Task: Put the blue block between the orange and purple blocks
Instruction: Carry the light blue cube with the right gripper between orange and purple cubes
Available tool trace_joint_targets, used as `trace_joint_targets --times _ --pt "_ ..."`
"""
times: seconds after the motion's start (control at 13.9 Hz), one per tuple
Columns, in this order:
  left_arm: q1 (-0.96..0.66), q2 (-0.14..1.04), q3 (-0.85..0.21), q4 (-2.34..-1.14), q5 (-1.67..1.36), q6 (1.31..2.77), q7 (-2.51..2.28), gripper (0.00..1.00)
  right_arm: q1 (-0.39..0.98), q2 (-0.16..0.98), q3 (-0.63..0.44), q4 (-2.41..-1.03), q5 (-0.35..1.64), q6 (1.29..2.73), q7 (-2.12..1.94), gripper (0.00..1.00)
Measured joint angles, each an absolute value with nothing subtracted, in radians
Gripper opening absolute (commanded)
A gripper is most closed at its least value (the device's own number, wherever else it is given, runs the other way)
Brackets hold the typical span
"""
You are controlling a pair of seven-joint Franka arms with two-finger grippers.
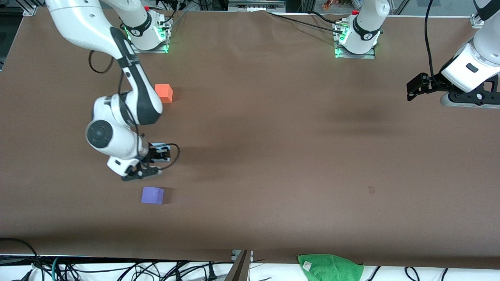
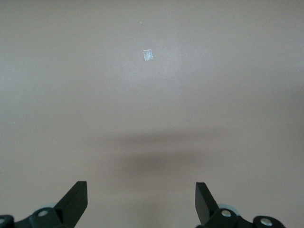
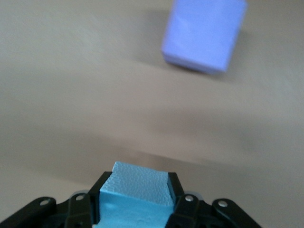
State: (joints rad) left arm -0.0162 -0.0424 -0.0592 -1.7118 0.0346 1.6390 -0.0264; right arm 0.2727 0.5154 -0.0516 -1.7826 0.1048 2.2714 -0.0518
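Note:
My right gripper is shut on the light blue block, which sits between its fingers in the right wrist view. It hangs low over the table between the orange block and the purple block, closer to the purple one. The purple block also shows in the right wrist view. In the front view the hand only partly hides the blue block. My left gripper is open and empty, waiting over the left arm's end of the table; its view shows only bare table.
A green cloth lies at the table's edge nearest the front camera. A small tape mark is on the brown table toward the left arm's end, and it also shows in the left wrist view.

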Motion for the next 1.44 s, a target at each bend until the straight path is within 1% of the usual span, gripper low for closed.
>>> trace_joint_targets --times 0.14,0.29,0.43,0.5,0.57,0.65,0.72,0.79,0.93,1.15,1.22,1.29,1.36,1.44 --pt "-0.017 -0.042 -0.06 -1.712 0.035 1.639 -0.026 1.0 0.274 0.488 -0.05 -1.893 0.105 2.379 -0.053 0.25" --pt "-0.017 -0.042 -0.06 -1.712 0.035 1.639 -0.026 1.0 0.28 0.488 -0.047 -1.953 0.105 2.44 -0.06 0.25" --pt "-0.017 -0.042 -0.06 -1.712 0.035 1.639 -0.026 1.0 0.28 0.488 -0.047 -1.975 0.105 2.456 -0.066 0.31" --pt "-0.017 -0.042 -0.06 -1.712 0.035 1.639 -0.026 1.0 0.279 0.488 -0.047 -1.978 0.105 2.457 -0.067 0.36" --pt "-0.017 -0.042 -0.06 -1.712 0.035 1.639 -0.026 1.0 0.279 0.488 -0.047 -1.981 0.105 2.461 -0.068 0.41" --pt "-0.017 -0.042 -0.06 -1.712 0.035 1.639 -0.026 1.0 0.279 0.488 -0.047 -1.985 0.105 2.469 -0.071 0.42" --pt "-0.017 -0.042 -0.06 -1.712 0.035 1.639 -0.026 1.0 0.279 0.488 -0.047 -1.994 0.105 2.482 -0.072 0.48" --pt "-0.017 -0.042 -0.06 -1.712 0.035 1.639 -0.026 1.0 0.279 0.49 -0.047 -2.003 0.105 2.5 -0.073 0.51" --pt "-0.017 -0.042 -0.06 -1.712 0.035 1.639 -0.026 1.0 0.279 0.492 -0.047 -2.02 0.105 2.52 -0.075 0.53" --pt "-0.017 -0.042 -0.06 -1.712 0.035 1.639 -0.026 1.0 0.279 0.492 -0.047 -2.025 0.105 2.528 -0.076 0.62" --pt "-0.017 -0.042 -0.06 -1.712 0.035 1.639 -0.026 1.0 0.279 0.492 -0.047 -2.025 0.105 2.53 -0.076 0.66" --pt "-0.017 -0.042 -0.06 -1.712 0.035 1.639 -0.026 1.0 0.279 0.491 -0.047 -2.025 0.105 2.531 -0.076 0.77" --pt "-0.017 -0.042 -0.06 -1.712 0.035 1.639 -0.026 1.0 0.279 0.489 -0.047 -2.024 0.105 2.534 -0.076 0.91" --pt "-0.018 -0.042 -0.06 -1.712 0.035 1.639 -0.026 1.0 0.279 0.484 -0.047 -2.022 0.105 2.535 -0.076 0.99"
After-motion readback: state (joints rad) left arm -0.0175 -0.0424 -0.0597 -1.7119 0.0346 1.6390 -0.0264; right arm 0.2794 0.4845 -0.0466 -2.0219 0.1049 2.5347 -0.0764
